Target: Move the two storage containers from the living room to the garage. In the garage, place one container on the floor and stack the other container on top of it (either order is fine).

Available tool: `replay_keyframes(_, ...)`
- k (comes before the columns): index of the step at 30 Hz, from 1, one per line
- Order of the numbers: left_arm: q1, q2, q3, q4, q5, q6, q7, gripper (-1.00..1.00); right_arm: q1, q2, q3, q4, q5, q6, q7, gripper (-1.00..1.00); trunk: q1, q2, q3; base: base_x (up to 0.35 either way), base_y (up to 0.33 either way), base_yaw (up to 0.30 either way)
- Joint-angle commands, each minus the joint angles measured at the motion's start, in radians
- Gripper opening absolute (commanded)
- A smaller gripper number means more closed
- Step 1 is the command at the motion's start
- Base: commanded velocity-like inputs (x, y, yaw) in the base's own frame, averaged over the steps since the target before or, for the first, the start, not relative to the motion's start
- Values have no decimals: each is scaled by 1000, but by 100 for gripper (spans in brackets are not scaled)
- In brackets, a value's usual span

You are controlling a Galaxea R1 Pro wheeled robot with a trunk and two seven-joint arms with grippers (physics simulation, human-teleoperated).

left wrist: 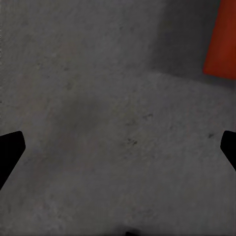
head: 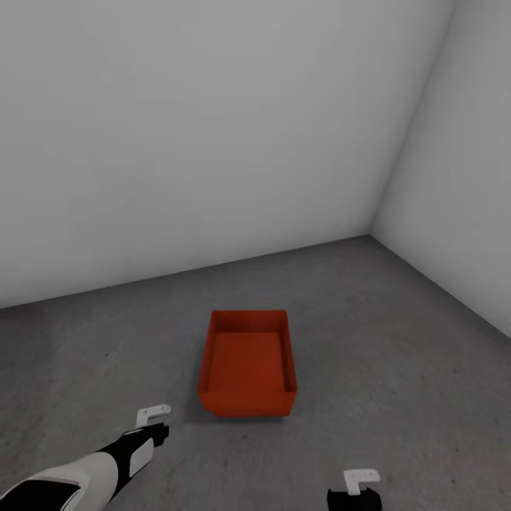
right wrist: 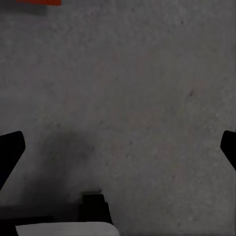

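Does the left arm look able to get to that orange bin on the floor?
Probably yes: bare concrete floor lies between the left gripper and the orange bin, jaws apart and empty.

Head view, surroundings only. Ahead of me stood a broad, plain white back wall (head: 199,128), matte and evenly lit, taking up most of the upper frame. To my right a second plain white side wall (head: 461,177) read slightly brighter than the first. The two met in a straight vertical corner seam (head: 408,128), which leaned in frame because of my downward look. Both walls ended in clean straight lines along the grey concrete floor (head: 397,341), the two lines converging at the foot of the seam.
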Motion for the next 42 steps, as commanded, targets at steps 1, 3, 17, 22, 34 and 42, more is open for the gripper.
replay_keyframes(1,0,0,-9,0,9,1,2,100,2,1,8,3,-8,-4,-1,100,-4,7,2,0,0,0)
replay_keyframes(3,10,0,-9,0,8,1,2,100,7,1,7,3,-8,-3,-2,100,-12,21,9,0,0,0)
replay_keyframes(17,108,-3,-9,0,7,-4,-1,100,13,2,8,3,-7,6,0,100,-65,119,53,0,0,0)
replay_keyframes(22,139,-16,-9,0,8,-8,-2,100,13,1,7,3,-8,6,1,100,-84,154,68,0,0,0)
replay_keyframes(34,157,-21,-8,0,9,-7,-3,100,61,1,8,3,-7,23,2,100,-130,238,106,0,0,0)
replay_keyframes(42,161,-18,-8,0,9,-8,-2,100,103,11,7,3,-7,41,-6,100,-138,252,115,0,0,0)
